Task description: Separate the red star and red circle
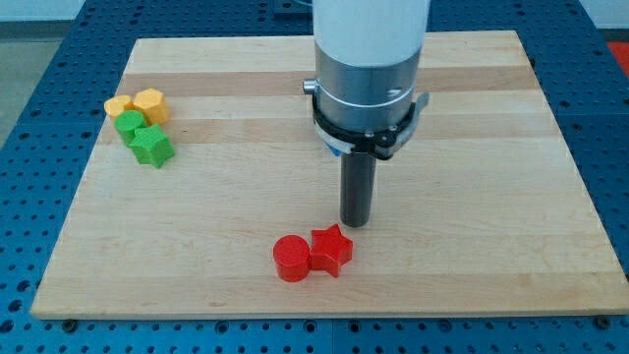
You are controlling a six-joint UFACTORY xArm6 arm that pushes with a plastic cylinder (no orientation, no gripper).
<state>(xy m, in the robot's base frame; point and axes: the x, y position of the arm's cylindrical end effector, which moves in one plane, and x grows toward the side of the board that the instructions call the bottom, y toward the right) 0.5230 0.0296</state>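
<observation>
My tip (356, 224) sits at 1 o'clock just above the red star (331, 250), which touches the red circle (291, 259). No fingers here.

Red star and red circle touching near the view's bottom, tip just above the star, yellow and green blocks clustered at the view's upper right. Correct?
One error: the yellow and green blocks cluster at the view's upper left, as the camera view shows. The red star and red circle do touch near the bottom, my tip just above the star.

Yellow blocks (140, 104), green blocks (143, 138), clustered, wood board (511, 177) top-left.
</observation>
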